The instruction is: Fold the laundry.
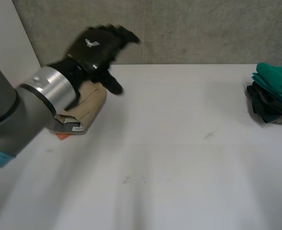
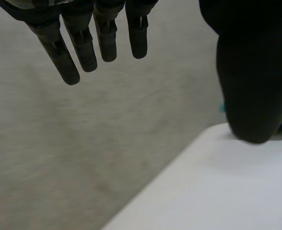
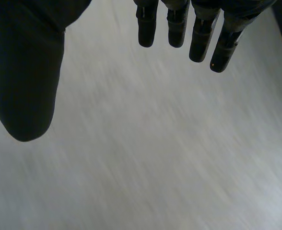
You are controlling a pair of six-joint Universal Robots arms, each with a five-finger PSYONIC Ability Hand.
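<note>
A folded tan garment (image 1: 90,103) lies on the white table (image 1: 179,153) at the far left, on top of an orange piece (image 1: 63,136). My left hand (image 1: 97,48) hovers above it, raised off the table, open and empty, with its straight fingers (image 2: 83,43) and its thumb (image 2: 253,86) spread apart. My right hand (image 3: 26,67) is open too, its fingers (image 3: 179,28) straight over a bare pale surface, nothing between them and the thumb.
A stack of folded clothes, teal (image 1: 277,79) on dark ones (image 1: 265,108), sits at the table's right edge. A grey wall (image 1: 179,28) runs behind the table's far edge. The table's far corner (image 2: 213,191) lies below my left thumb.
</note>
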